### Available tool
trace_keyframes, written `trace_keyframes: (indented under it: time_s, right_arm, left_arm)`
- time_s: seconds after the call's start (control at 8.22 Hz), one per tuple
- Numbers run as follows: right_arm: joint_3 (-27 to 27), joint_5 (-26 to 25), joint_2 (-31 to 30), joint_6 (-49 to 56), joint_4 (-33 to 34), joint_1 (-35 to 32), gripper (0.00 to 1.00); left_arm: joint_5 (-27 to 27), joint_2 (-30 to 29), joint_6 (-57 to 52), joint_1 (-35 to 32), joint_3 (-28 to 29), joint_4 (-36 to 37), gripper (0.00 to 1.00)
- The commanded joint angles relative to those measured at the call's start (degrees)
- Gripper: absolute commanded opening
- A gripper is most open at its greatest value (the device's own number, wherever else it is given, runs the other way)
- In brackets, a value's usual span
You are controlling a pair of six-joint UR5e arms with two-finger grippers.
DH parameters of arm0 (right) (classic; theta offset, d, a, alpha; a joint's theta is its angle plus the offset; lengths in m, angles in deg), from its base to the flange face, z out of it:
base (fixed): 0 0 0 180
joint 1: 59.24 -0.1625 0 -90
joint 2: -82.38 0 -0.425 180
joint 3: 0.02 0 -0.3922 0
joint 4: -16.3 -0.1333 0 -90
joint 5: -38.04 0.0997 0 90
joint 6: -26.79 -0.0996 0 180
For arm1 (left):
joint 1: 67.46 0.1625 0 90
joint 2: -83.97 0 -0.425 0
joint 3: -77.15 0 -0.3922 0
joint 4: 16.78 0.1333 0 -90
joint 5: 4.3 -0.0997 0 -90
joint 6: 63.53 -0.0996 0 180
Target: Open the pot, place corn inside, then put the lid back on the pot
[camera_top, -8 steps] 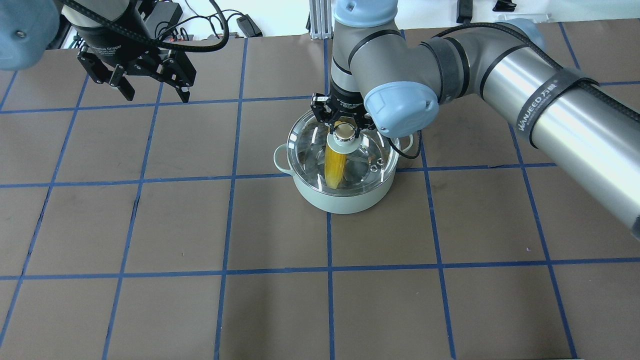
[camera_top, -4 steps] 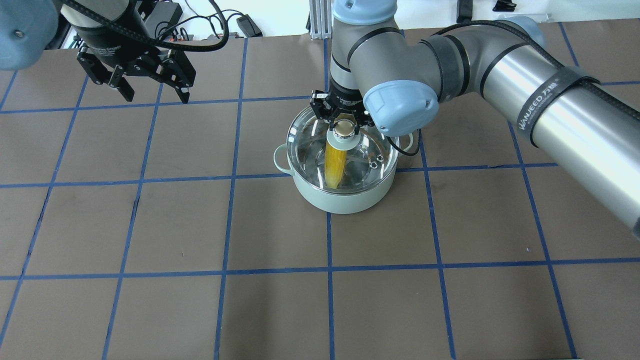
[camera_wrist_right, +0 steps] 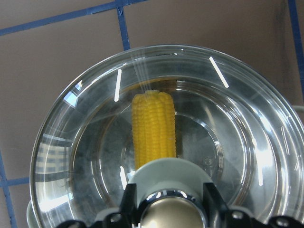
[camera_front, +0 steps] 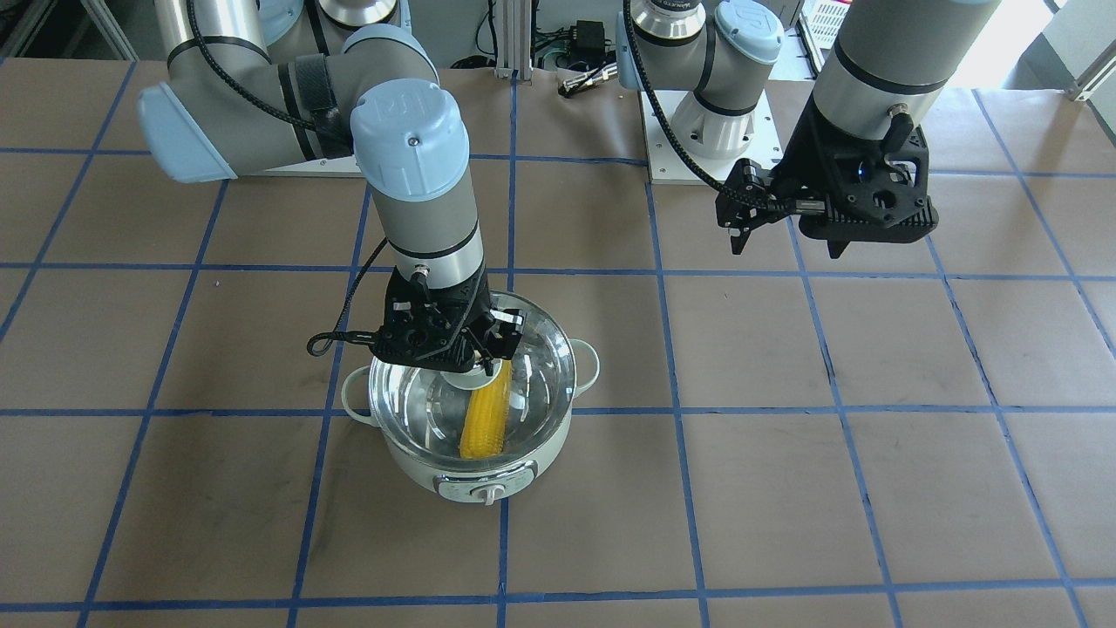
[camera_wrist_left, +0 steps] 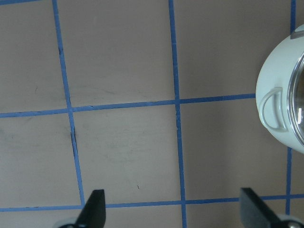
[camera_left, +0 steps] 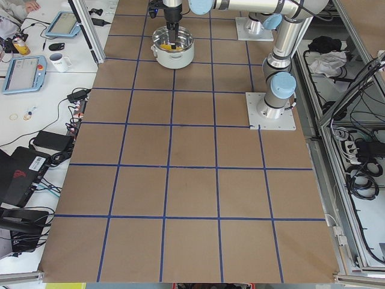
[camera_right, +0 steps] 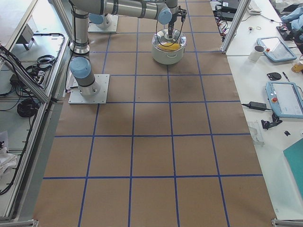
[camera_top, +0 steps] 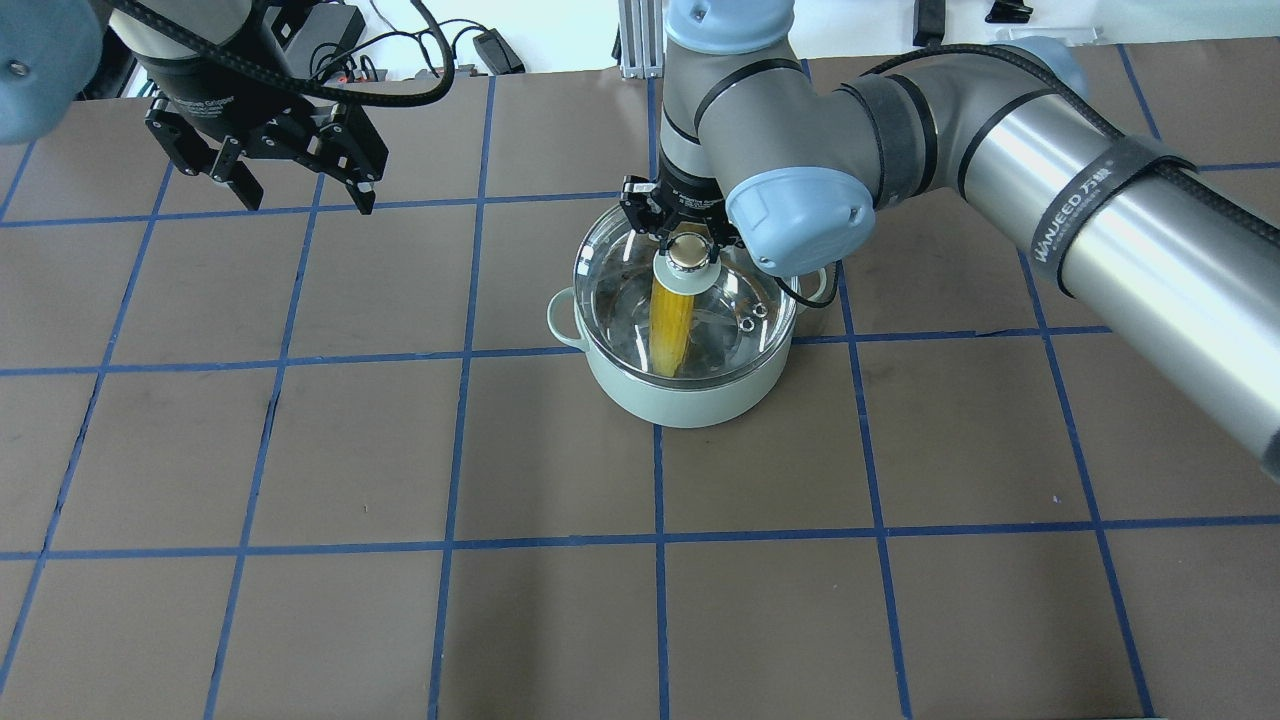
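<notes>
The pale mint-green pot [camera_top: 690, 400] stands mid-table, its control knob towards the front-facing camera [camera_front: 488, 493]. The yellow corn [camera_top: 668, 325] lies inside it and shows through the clear glass lid [camera_top: 615, 285]. My right gripper [camera_top: 686, 255] is shut on the lid's round knob and holds the lid over the pot's mouth. I cannot tell whether the lid rests fully on the rim. The right wrist view shows the lid [camera_wrist_right: 85, 142], the corn [camera_wrist_right: 153, 128] and the knob between the fingers [camera_wrist_right: 130, 204]. My left gripper [camera_top: 305, 195] is open and empty, high at the far left; its wrist view shows the pot's side [camera_wrist_left: 278, 95].
The brown table cover [camera_top: 300, 450] is marked with blue tape lines. Cables and power supplies [camera_top: 400, 50] lie beyond the table's far edge. The arm bases [camera_front: 706, 131] stand on white plates at the robot's side. Side benches hold tablets and a mug [camera_left: 60, 60].
The right gripper with the lid has shifted slightly towards the far side over the pot. The left gripper has drifted a little left and back, still open.
</notes>
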Motion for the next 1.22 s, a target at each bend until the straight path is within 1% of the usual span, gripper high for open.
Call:
trace_keyframes:
  time_s: [0.0, 1.1]
  right_arm:
    - [-0.09, -0.08, 0.11, -0.05, -0.14, 0.00, 0.00]
    - [-0.70, 0.01, 0.11, -0.22, -0.23, 0.00, 0.00]
  left_arm:
    - [0.17, 0.05, -0.18, 0.03, -0.21, 0.36, 1.00]
    - [-0.18, -1.01, 0.08, 0.03, -0.21, 0.45, 1.00]
